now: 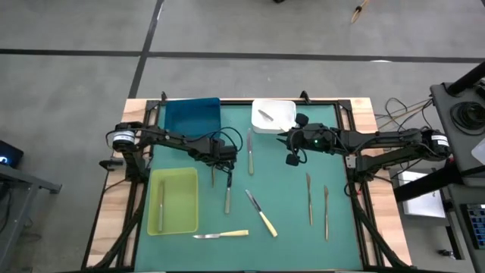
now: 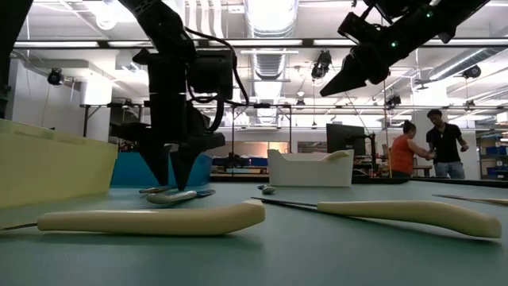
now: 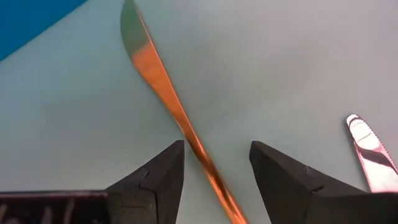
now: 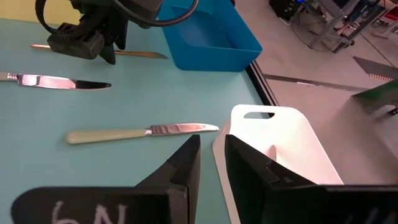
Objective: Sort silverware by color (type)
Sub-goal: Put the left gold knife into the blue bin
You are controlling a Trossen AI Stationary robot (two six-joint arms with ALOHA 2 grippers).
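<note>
I read the left gripper [image 1: 227, 168] low over the green mat [image 1: 288, 227], just on the near side of the blue tray's right end and beyond the yellow-green tray [image 1: 173, 201]. In the left wrist view its fingers [image 3: 155, 183] stand spread, one on each side of a copper-toned knife [image 3: 165, 93] lying flat on the mat; I cannot tell whether either finger touches it. In the low view the fingertips come down almost to the mat over that utensil.

The right gripper [image 1: 292, 159] hangs high above the mat, near the white tray [image 1: 274, 116]. Its fingers [image 4: 249, 168] are a narrow gap apart with nothing between them.

Silverware as it lies:
- one grey piece [image 1: 265, 115] inside the white tray
- one slim utensil [image 1: 161, 203] inside the yellow-green tray
- a pale-handled knife [image 1: 249, 152] between the two grippers
- a metal knife [image 1: 227, 199] just on the near side of the left gripper
- two pale-handled knives on the near middle of the mat, one slanted [image 1: 261, 214], one crosswise by the near edge [image 1: 221, 236]
- two slim pieces [image 1: 309, 199] and [image 1: 326, 212] side by side on the right, well apart from the trays

The blue tray looks to hold nothing I can see. Two people [image 2: 425, 147] stand in the room far behind the table.
</note>
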